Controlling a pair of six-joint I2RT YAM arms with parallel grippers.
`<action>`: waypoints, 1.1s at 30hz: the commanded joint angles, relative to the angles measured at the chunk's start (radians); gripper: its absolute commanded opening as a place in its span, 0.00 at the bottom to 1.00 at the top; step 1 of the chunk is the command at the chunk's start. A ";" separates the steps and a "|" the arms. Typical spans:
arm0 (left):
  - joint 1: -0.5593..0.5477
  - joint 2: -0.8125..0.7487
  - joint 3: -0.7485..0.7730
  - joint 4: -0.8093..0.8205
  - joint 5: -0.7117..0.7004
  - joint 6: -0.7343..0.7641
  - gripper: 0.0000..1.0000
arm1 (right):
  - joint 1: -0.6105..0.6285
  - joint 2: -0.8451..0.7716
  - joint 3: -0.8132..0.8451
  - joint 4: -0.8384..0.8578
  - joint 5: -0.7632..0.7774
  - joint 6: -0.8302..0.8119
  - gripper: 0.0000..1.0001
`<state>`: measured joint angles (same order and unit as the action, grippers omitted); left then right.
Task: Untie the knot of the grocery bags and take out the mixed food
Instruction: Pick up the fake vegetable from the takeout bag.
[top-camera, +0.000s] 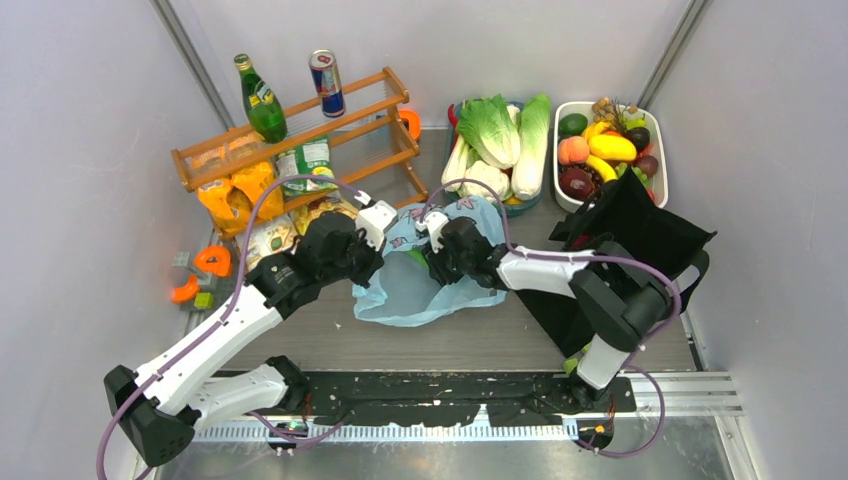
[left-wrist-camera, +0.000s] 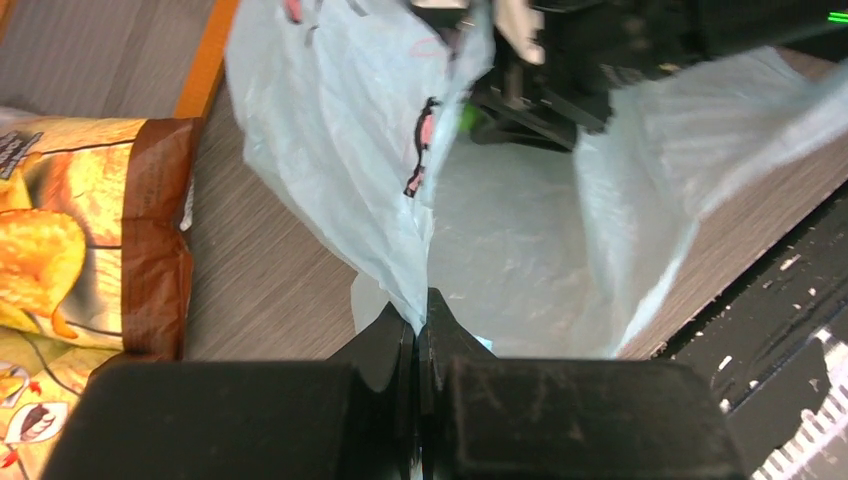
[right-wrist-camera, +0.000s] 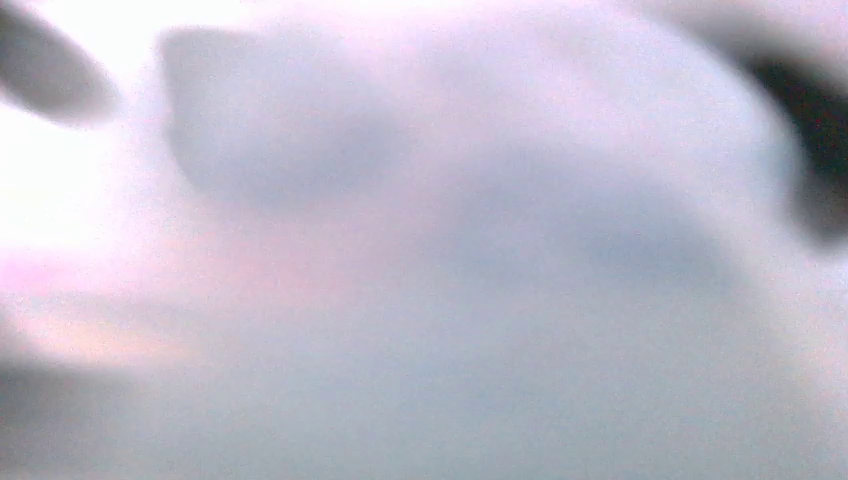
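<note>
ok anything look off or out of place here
Nothing looks spilled or broken. One oddity: the right wrist view is only a pale blur, seemingly because the right gripper is pushed into the light-blue bag, so its jaws can't be read. The left gripper is shut on the bag's edge.

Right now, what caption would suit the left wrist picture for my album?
Left pincer shut on the edge of a thin light-blue plastic bag, an orange crisp packet alongside.

Light-blue bag (top-camera: 410, 295) mid-table, mouth spread open; black tote (top-camera: 645, 230) slumped right.
</note>
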<state>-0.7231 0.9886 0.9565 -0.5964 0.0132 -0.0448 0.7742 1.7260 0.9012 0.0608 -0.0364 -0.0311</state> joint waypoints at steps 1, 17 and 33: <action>0.013 0.006 0.007 0.008 -0.083 -0.010 0.00 | 0.054 -0.166 -0.041 -0.001 -0.020 -0.022 0.26; 0.188 -0.002 0.015 -0.003 -0.100 -0.074 0.00 | 0.169 -0.711 -0.325 0.021 -0.107 -0.040 0.18; 0.183 0.007 -0.008 0.054 0.208 -0.027 0.00 | 0.212 -0.762 -0.320 0.628 -0.184 0.200 0.19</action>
<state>-0.5346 0.9886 0.9459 -0.5800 0.1658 -0.0917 0.9600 0.9447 0.5526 0.3950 -0.2096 0.0978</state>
